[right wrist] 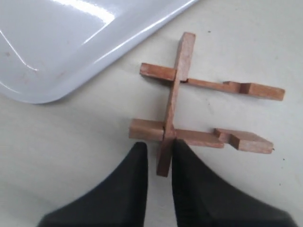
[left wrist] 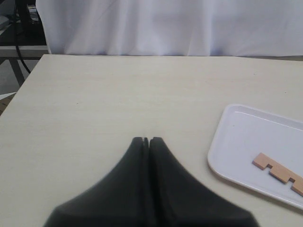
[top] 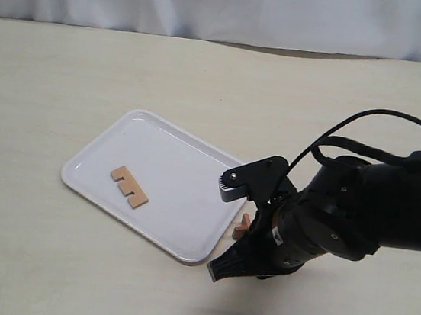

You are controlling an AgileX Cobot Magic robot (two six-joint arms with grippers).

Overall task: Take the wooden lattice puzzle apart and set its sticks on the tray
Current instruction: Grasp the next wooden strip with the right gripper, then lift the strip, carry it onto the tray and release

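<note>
Watching the right gripper (right wrist: pixel 159 144) straddling the end of the cross stick (right wrist: pixel 174 90) with jaws narrow, not managing to tell whether pinching or merely flanking. Spotting the wooden lattice puzzle (top: pixel 242 227) lying on the table (top: pixel 90 73) just beside the tray (top: pixel 187 162), showing three bars interlocked, and a loose stick (top: pixel 128 187) resting flat on the tray. Judging the wood as light, stiff and dry, probably held only by snug notches. Favouring a grip across the cross stick's flat faces near its free end, lifting straight out of the notches. Expecting the light bars to drag along. Noting the left gripper (left wrist: pixel 147 139) closed on nothing, well apart
</note>
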